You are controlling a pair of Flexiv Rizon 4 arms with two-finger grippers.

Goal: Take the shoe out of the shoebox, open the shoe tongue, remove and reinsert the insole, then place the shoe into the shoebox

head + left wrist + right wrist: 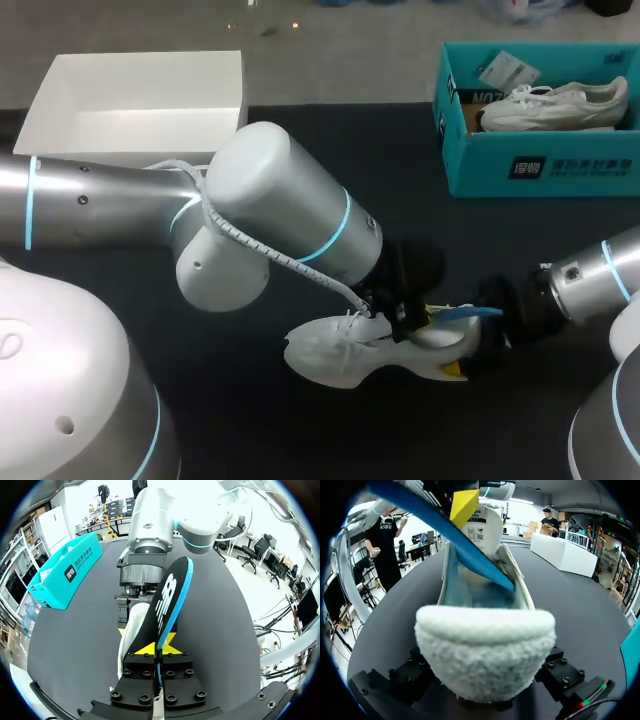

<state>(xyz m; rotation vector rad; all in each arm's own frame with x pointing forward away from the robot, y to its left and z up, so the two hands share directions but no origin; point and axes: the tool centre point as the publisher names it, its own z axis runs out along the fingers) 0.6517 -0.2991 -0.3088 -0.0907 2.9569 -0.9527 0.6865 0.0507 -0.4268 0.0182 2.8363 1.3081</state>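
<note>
The right gripper [447,342] is clamping the heel of the shoe [335,358] mid-table while the left gripper [152,649], nearly closed, is pinching the insole [172,595]; advisable: keeping it aligned along the shoe's opening.

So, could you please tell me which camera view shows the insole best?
The left wrist view: the insole sits clamped in my left hand, its dark top and blue edge nearly whole. The right wrist view shows only its blue underside angled into the shoe; the head view, just a blue sliver.
</note>
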